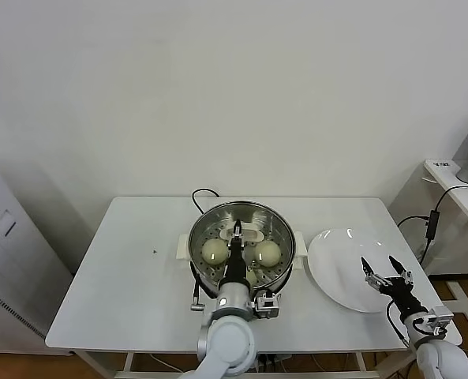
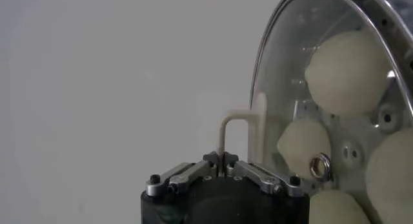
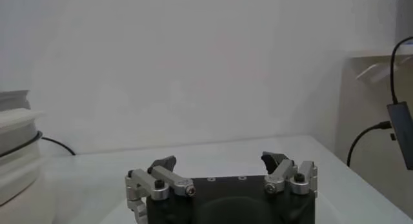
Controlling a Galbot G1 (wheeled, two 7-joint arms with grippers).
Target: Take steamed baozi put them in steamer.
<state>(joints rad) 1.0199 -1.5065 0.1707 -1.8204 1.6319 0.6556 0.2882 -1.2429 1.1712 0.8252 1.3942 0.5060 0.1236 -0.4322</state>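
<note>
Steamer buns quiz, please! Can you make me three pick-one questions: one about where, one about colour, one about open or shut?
1. Where are the baozi?
A. on the plate
B. in the steamer
C. on the floor

2. What colour is the plate?
A. white
B. red
C. black

3. The right gripper is:
A. shut on a bun
B. open
C. gripping the plate's rim

Answers:
1. B: they sit on the steamer's holey tray, below the left gripper.
2. A: it is plain white all over.
3. B: its fingers are spread above the plate with nothing between them.
</note>
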